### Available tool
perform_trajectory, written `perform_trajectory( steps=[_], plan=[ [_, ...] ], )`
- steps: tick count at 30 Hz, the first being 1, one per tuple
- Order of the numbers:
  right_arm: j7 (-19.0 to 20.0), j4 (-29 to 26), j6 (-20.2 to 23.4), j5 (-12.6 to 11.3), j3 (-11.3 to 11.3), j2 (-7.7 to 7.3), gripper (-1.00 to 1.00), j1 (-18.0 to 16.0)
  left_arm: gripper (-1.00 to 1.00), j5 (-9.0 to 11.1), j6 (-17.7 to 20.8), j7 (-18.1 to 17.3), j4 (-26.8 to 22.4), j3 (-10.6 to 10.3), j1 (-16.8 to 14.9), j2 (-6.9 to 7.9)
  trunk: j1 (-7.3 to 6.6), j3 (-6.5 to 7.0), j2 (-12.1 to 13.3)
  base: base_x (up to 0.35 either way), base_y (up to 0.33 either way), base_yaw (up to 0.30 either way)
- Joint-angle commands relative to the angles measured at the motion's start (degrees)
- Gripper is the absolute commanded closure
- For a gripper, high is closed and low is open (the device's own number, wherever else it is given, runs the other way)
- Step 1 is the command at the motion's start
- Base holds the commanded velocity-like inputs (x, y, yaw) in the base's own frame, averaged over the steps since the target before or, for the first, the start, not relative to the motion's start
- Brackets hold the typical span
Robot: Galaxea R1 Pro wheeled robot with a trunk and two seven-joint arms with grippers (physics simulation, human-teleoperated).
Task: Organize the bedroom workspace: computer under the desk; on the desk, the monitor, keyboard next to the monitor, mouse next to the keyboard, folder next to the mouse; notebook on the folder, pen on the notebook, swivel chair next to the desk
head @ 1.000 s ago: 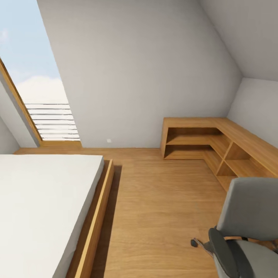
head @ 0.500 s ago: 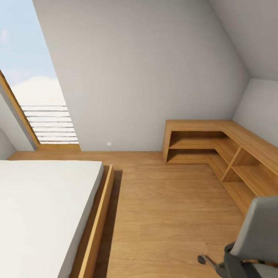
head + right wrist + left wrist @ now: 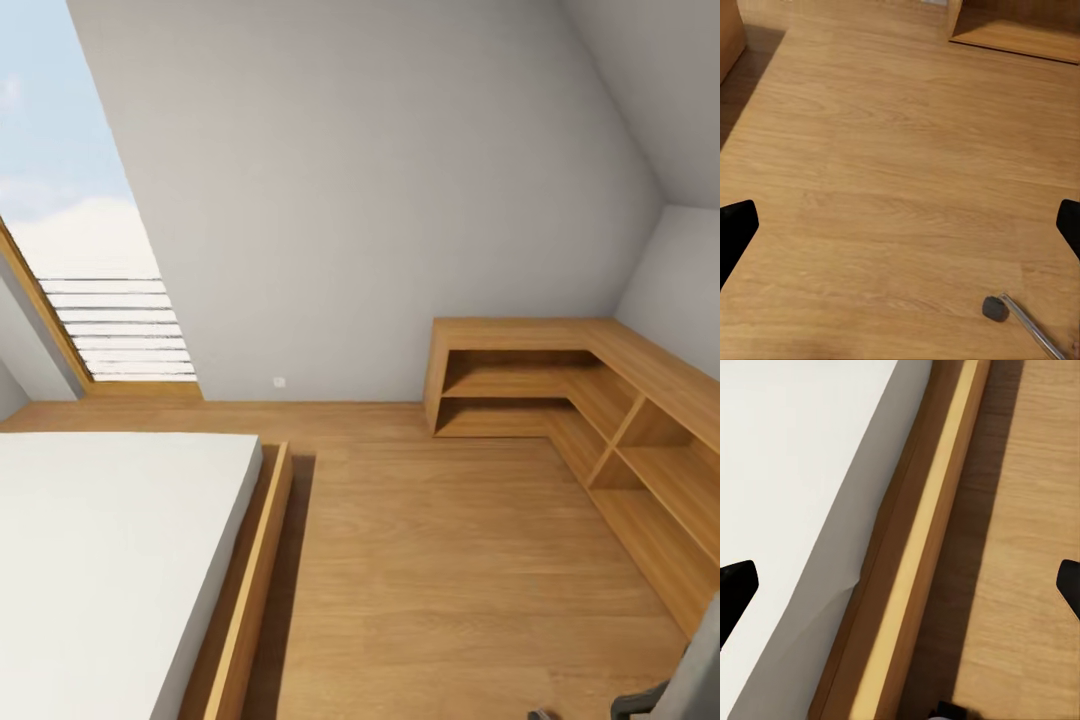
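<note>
On my left lies the bed (image 3: 110, 560), its wood frame (image 3: 911, 562) under my left gripper (image 3: 900, 585), whose fingers are spread with nothing between them. I judge I'm in transit through the bedroom, arms idle. My right gripper (image 3: 900, 225) hangs released over bare floor (image 3: 885, 172). The corner shelves (image 3: 600, 410) hold nothing. Of the chair (image 3: 700, 670), a sliver sits far right, one caster (image 3: 994, 308) near my right gripper.
</note>
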Motion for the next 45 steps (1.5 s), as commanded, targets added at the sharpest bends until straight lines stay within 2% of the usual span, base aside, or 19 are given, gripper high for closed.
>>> perform_trajectory(
  steps=[1, 34, 45],
  plan=[
    [-0.30, 0.07, -0.13, -0.23, 0.51, 0.03, -1.00, -0.05, -1.00, 0.17, -0.09, 0.41, -0.04, -0.49, -0.03, 0.02, 0.06, -0.11, -0.11, 0.330, 0.000, 0.000],
    [-0.29, 0.07, -0.09, -0.13, 0.58, 0.05, -1.00, -0.05, -1.00, 0.09, -0.09, 0.41, -0.04, -0.49, -0.03, 0.02, 0.06, -0.11, -0.11, 0.335, 0.000, -0.001],
    [-0.22, 0.07, -0.09, -0.13, 0.58, 0.03, -1.00, -0.05, -1.00, 0.08, -0.09, 0.41, -0.04, -0.49, -0.03, 0.02, 0.06, -0.11, -0.11, 0.338, 0.000, -0.199]
  ],
)
